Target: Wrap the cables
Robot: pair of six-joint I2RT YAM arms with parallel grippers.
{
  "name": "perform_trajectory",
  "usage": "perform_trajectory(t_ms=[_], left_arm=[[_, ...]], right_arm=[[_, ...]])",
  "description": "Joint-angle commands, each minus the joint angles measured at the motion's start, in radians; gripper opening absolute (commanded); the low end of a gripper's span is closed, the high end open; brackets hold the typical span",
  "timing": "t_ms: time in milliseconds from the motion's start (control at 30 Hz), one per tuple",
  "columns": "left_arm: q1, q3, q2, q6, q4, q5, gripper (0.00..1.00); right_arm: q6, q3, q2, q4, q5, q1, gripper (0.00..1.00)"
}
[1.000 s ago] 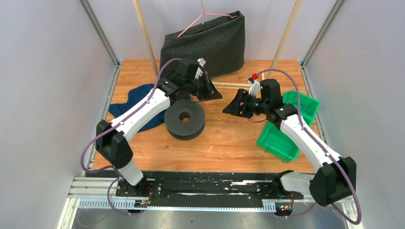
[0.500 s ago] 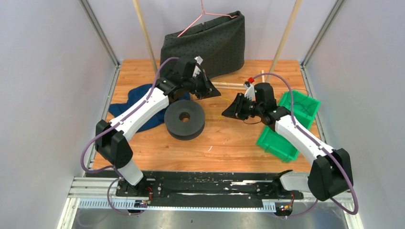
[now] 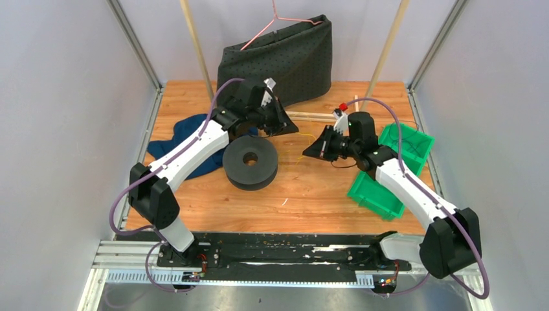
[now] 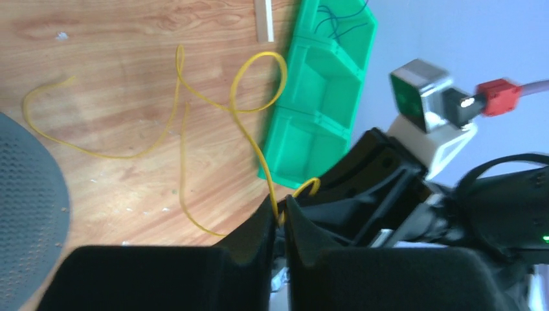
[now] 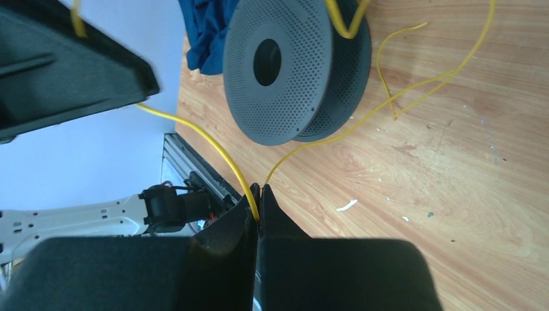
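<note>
The left gripper (image 4: 280, 220) is pinched shut on the thin yellow cable (image 4: 256, 139), and the right gripper (image 5: 259, 195) is pinched shut on it too. In the last second the right arm has only swung a little, and the two grippers have stayed tip to tip above the counter (image 3: 311, 194). Most of the cable lies in loose loops on the wood, near the green bins (image 3: 379, 188). A bit touches the grey spool (image 5: 285, 71). I think the real winding has hardly begun.
</note>
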Motion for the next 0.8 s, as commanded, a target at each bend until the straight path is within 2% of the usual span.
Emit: perform_trajectory(t_ms=[0,33,67,133,267,367,500,600,767], left_arm=[[0.007,0.023,-0.031,0.059,-0.046,-0.010,0.31],[0.007,0.036,-0.030,0.076,-0.068,-0.024,0.51],[0.007,0.055,-0.029,0.099,-0.096,-0.038,0.66],[0.007,0.096,-0.035,0.168,-0.161,-0.082,0.81],[0.024,0.130,-0.087,0.278,-0.280,-0.183,0.91],[0.055,0.078,-0.159,0.345,-0.368,-0.268,0.96],[0.172,-0.146,-0.310,0.316,-0.417,-0.333,1.00],[0.318,-0.341,-0.408,0.259,-0.401,-0.273,1.00],[0.438,-0.616,-0.502,0.186,-0.233,-0.194,0.97]], right_arm=[[0.008,0.019,-0.054,-0.004,-0.070,-0.040,0.01],[0.024,0.016,-0.060,-0.003,-0.091,-0.059,0.01],[0.045,0.013,-0.067,-0.004,-0.113,-0.082,0.01],[0.093,-0.004,-0.088,-0.005,-0.158,-0.141,0.01],[0.166,-0.044,-0.139,-0.008,-0.250,-0.252,0.01],[0.189,-0.056,-0.164,-0.025,-0.315,-0.338,0.01],[0.270,-0.072,-0.175,-0.015,-0.394,-0.471,0.01],[0.309,-0.078,-0.174,0.021,-0.401,-0.492,0.01],[0.311,-0.070,-0.159,0.032,-0.392,-0.492,0.01]])
